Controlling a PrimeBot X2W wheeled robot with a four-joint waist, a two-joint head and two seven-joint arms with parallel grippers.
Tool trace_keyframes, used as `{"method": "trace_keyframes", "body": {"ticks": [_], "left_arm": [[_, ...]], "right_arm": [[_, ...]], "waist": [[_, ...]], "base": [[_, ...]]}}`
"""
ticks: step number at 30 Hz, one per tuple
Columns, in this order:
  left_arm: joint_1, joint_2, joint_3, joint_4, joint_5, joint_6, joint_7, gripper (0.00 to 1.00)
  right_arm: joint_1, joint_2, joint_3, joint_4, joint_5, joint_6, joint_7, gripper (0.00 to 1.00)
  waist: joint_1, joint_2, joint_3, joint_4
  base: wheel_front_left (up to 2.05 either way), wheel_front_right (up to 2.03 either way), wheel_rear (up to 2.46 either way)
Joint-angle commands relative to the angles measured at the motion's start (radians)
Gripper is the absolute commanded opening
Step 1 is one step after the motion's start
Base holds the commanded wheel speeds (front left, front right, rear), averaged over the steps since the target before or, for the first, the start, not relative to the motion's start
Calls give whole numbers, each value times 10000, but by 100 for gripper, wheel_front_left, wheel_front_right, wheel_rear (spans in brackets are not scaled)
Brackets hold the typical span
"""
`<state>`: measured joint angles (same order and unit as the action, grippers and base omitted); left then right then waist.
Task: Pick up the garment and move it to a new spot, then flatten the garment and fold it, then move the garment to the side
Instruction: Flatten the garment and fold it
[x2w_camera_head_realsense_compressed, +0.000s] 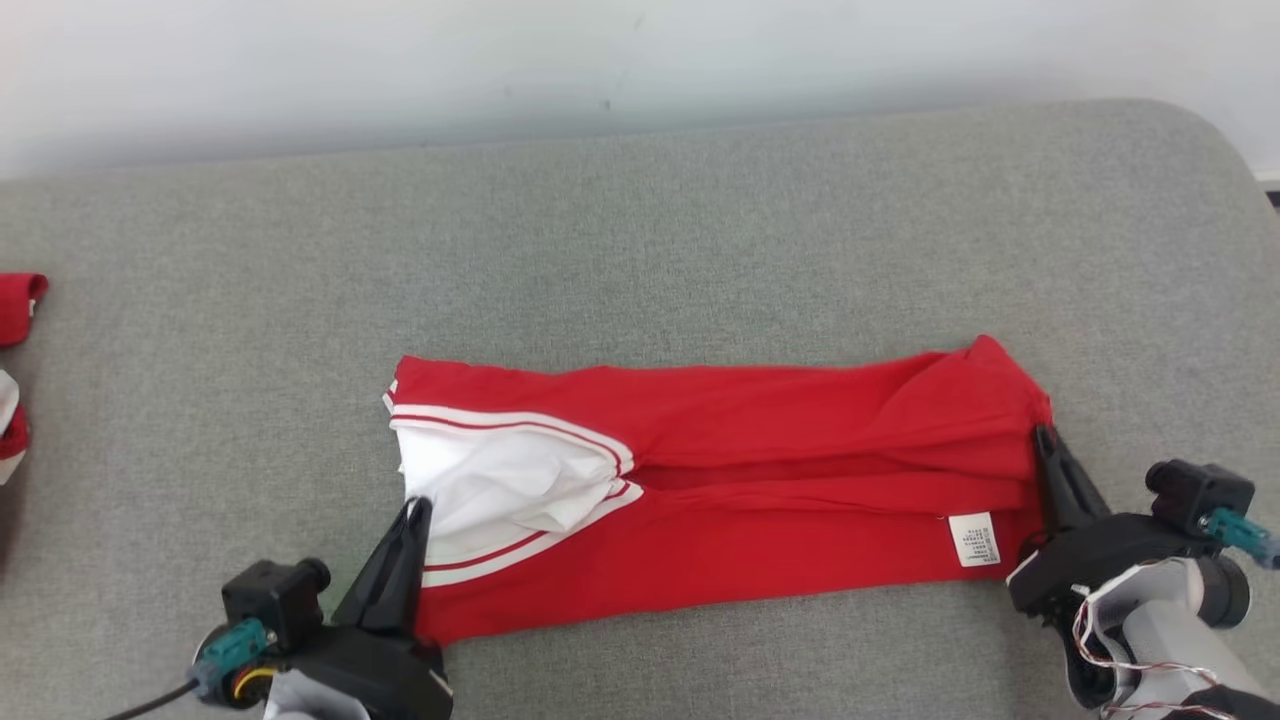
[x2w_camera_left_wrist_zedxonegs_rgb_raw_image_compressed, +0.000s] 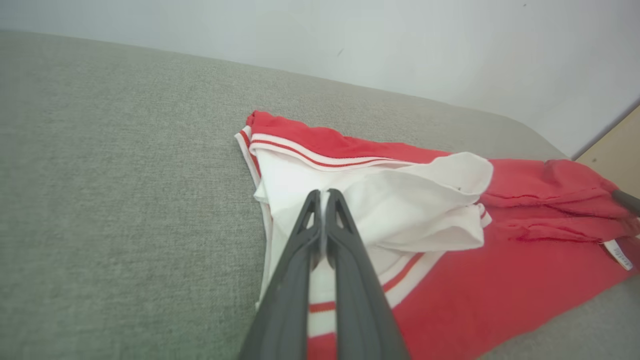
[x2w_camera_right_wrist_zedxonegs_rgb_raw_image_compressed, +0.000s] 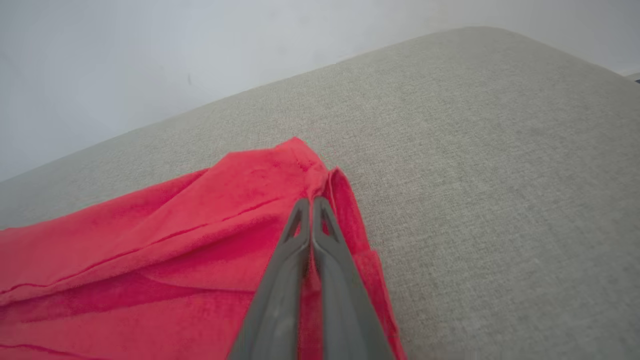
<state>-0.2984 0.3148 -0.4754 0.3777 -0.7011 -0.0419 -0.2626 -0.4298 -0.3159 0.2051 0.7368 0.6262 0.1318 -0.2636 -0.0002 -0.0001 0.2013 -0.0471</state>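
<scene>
The garment (x2w_camera_head_realsense_compressed: 750, 470) is red with a white, red-striped part at its left end. It lies folded into a long band across the grey cushion (x2w_camera_head_realsense_compressed: 700, 230). My left gripper (x2w_camera_head_realsense_compressed: 418, 505) is shut on the white fabric at the garment's (x2w_camera_left_wrist_zedxonegs_rgb_raw_image_compressed: 500, 290) near left corner, and cloth shows between its closed fingers in the left wrist view, where the gripper's (x2w_camera_left_wrist_zedxonegs_rgb_raw_image_compressed: 323, 192) tips rest on the white part. My right gripper (x2w_camera_head_realsense_compressed: 1042, 432) is shut on the red right end. In the right wrist view that gripper (x2w_camera_right_wrist_zedxonegs_rgb_raw_image_compressed: 310, 201) pinches a raised fold of the garment (x2w_camera_right_wrist_zedxonegs_rgb_raw_image_compressed: 150, 240). A white label (x2w_camera_head_realsense_compressed: 974, 539) sits near that end.
More red and white cloth (x2w_camera_head_realsense_compressed: 15, 310) lies at the cushion's far left edge. A pale wall (x2w_camera_head_realsense_compressed: 600, 60) runs behind the cushion. The cushion's rounded corner (x2w_camera_head_realsense_compressed: 1200, 150) is at the back right. Bare grey surface stretches behind and to the left of the garment.
</scene>
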Motion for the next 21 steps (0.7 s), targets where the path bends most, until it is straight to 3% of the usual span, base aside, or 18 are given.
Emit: {"method": "trace_keyframes", "body": {"ticks": [1,6,7,8,9,17,21], "left_arm": [[178,-59,76,125,178,-68,-24,0],[151,-491,443,764,477,-330,-25,0],[135,-524,479,888,631,-364,-25,36],[86,-567,515,931,815,-367,-25,96],[75,-659,625,948,853,-417,-23,100],[797,-1117,2462,-346,2551,-373,-24,100],[1449,-1484,3527,-1330,3788,-231,-24,100]], "right_arm": [[75,19,21,19,-34,-25,-14,0],[105,78,90,268,-133,-25,-14,0],[75,82,94,324,-145,-25,-14,0],[43,77,53,312,-174,-25,-14,54],[37,86,19,298,-193,-25,-14,100],[366,-40,-531,-809,-476,-25,-11,100],[432,-132,-604,-704,-618,-25,-11,100]], "waist": [[2,1,-69,-12],[2,1,-160,-73],[2,1,-189,-76],[2,1,-209,-77],[2,1,-226,-75],[2,1,-429,-14],[2,1,-525,37]], "base": [[0,0,0],[0,0,0],[0,0,0],[0,0,0],[0,0,0],[0,0,0],[0,0,0]]}}
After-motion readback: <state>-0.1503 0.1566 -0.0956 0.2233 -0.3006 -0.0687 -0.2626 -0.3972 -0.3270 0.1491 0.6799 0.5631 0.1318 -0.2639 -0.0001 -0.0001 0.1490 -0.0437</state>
